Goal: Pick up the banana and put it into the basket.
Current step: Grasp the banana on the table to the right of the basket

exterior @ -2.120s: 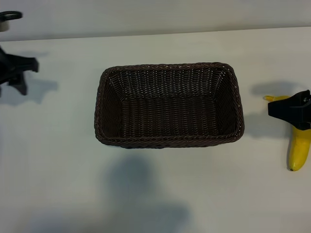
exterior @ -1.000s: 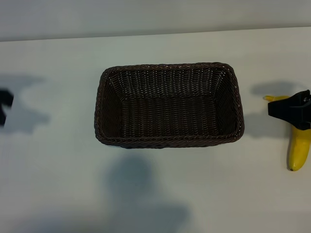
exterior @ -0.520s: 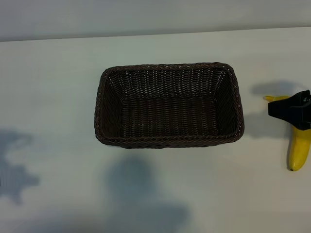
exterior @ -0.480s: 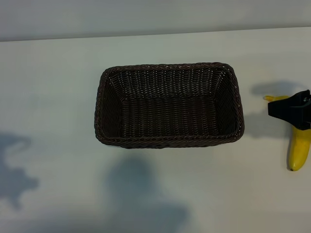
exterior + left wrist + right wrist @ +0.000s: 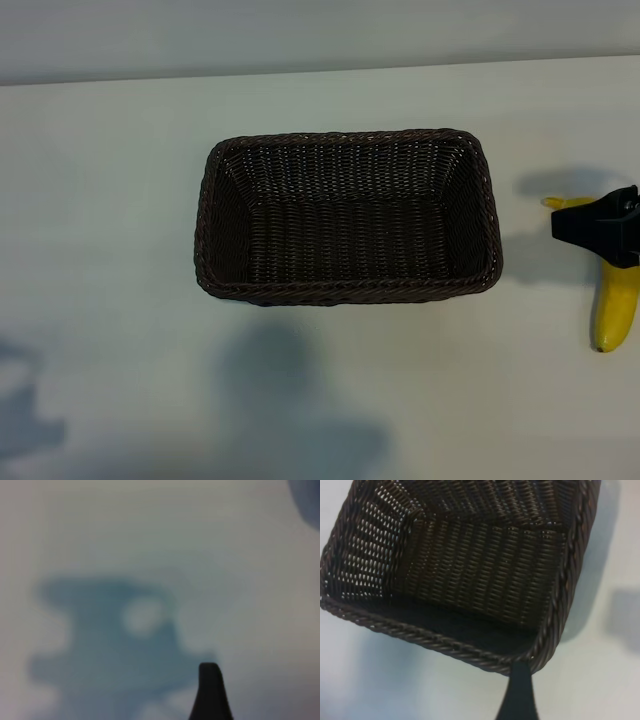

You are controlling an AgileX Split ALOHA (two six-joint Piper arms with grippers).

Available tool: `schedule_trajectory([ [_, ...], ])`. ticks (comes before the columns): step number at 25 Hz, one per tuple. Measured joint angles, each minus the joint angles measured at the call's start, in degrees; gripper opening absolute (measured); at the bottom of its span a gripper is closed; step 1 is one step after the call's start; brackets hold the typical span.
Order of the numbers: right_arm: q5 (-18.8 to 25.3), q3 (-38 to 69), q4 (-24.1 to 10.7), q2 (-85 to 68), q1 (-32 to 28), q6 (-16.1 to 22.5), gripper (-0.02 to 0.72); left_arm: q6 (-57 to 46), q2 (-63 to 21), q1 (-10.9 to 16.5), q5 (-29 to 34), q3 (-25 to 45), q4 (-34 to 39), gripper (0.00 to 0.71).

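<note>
Right gripper [image 5: 600, 228] at the frame's right edge, fingers spread wide, sits over the banana [image 5: 613, 308], hiding its upper half; contact is unclear. The basket [image 5: 347, 292] sits mid-frame, nothing inside. Left gripper is out of the exterior view, fingers spread, one fingertip [image 5: 210, 695] above bare table [image 5: 150, 540].

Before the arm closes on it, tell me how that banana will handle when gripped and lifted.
The banana looks smooth-skinned, so it may slip between hard fingers. Its curved shape, lying flat on the table, suggests it could pivot or rock if nudged off-centre. It probably bruises under a hard squeeze. The right gripper overlaps its upper part; contact cannot be told.
</note>
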Motion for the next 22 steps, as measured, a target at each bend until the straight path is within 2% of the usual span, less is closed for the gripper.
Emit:
schedule_trajectory([
  [11, -0.05, -0.16, -0.05, 0.0, 0.0, 0.52, 0.593, -0.05, -13.25, 0.0, -0.04, 0.0, 0.0, 0.55],
  [19, -1.8, -3.13, -0.17, 2.11, 0.0, 2.16, 0.593, -0.05, -14.21, 0.0, -0.04, 0.08, 0.0, 0.55],
  [22, -1.91, -5.81, -1.89, 6.3, 0.0, 3.18, 0.593, -0.05, -14.21, 0.0, -0.04, 0.08, 0.0, 0.55],
])
